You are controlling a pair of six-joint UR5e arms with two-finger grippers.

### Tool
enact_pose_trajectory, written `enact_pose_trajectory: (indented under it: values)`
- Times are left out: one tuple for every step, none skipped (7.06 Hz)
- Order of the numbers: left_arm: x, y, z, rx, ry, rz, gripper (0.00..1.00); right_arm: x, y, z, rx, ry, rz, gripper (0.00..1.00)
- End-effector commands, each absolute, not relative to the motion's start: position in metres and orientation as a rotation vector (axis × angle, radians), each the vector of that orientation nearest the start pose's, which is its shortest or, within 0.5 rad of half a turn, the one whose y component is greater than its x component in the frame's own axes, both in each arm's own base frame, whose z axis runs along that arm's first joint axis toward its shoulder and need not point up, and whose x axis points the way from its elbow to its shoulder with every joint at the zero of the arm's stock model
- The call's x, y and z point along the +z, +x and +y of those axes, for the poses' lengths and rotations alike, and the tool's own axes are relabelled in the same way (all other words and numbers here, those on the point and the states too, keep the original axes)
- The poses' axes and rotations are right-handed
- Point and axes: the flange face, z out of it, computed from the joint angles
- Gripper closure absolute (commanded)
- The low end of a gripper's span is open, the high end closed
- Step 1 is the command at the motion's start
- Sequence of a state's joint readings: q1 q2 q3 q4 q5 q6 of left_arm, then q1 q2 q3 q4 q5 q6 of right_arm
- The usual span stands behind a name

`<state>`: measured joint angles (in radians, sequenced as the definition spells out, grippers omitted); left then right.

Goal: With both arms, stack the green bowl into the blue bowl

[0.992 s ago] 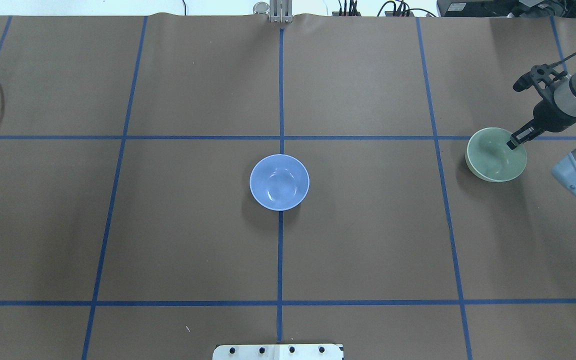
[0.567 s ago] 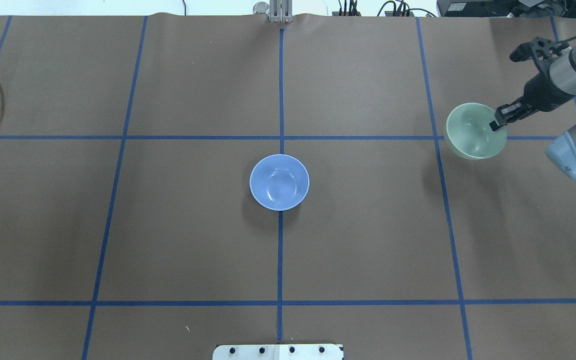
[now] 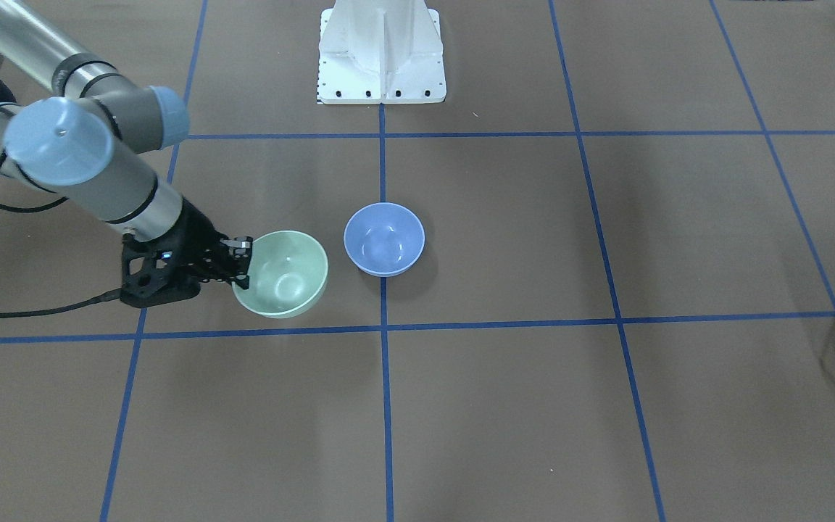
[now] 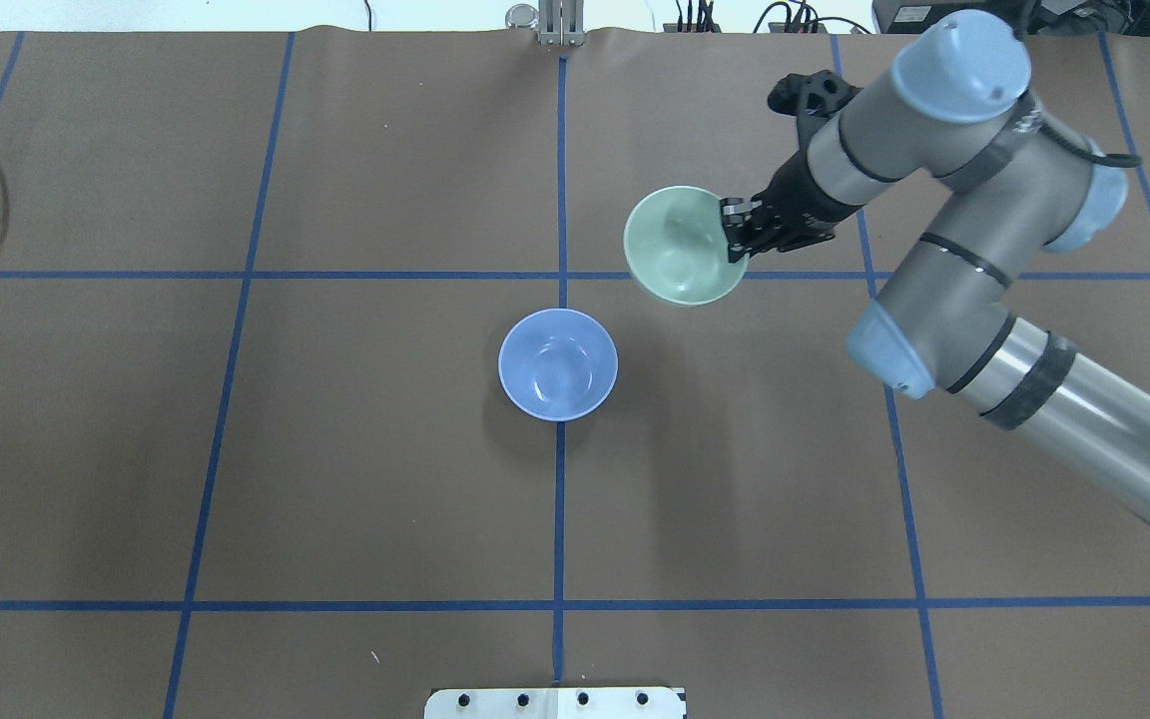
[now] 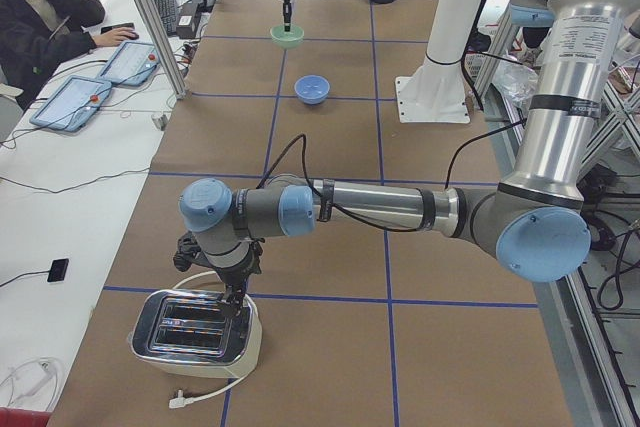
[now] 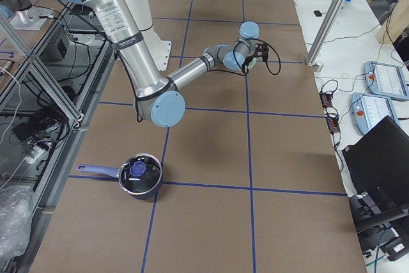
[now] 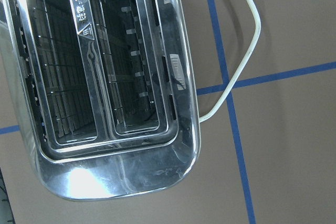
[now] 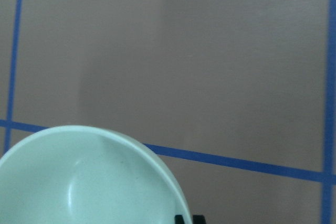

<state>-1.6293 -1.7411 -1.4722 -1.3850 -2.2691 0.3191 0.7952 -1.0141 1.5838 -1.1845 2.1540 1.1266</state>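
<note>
Overhead exterior: right gripper (image 4: pixel 736 234) clamps rim of empty green bowl (image 4: pixel 681 248); blue bowl (image 4: pixel 557 364) empty; left gripper (image 5: pixel 236 294): cannot tell.

Bare table (image 4: pixel 385 449) rings the blue bowl (image 4: pixel 557 363); only the green bowl (image 4: pixel 680 245) hangs near, apart from it.

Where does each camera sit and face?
Front: opposite robot, downward; right gripper, round green plastic bowl.
Overhead: behind robot, downward; right arm, round blue plastic bowl.
Left end: along table; left arm, metal toaster.
Right end: along table; right arm.
Left wrist: down onto toaster.
Right wrist: down onto green bowl.
Front, overhead share both bowls.
</note>
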Motion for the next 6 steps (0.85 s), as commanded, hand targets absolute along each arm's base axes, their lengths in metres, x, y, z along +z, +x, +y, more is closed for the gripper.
enact_pose_trajectory:
  values:
    - [0.643,-0.101,-0.548,0.206,0.019,0.714,0.01,0.222,-0.495,-0.492,0.141,0.090,-1.066,1.00]
    - [0.643,-0.101,-0.548,0.206,0.019,0.714,0.01,0.209,-0.516,-0.478,0.139,0.076,-1.020,1.00]
    - [0.644,-0.101,-0.548,0.205,0.016,0.714,0.01,0.207,-0.527,-0.468,0.132,0.074,-1.005,1.00]
    - [0.644,-0.101,-0.548,0.205,0.016,0.714,0.01,0.211,-0.532,-0.464,0.130,0.073,-0.993,1.00]
    - [0.644,-0.101,-0.548,0.205,0.016,0.714,0.01,0.216,-0.537,-0.460,0.126,0.067,-0.986,1.00]
    - [0.644,-0.101,-0.548,0.205,0.016,0.714,0.01,0.219,-0.541,-0.458,0.122,0.061,-0.980,1.00]
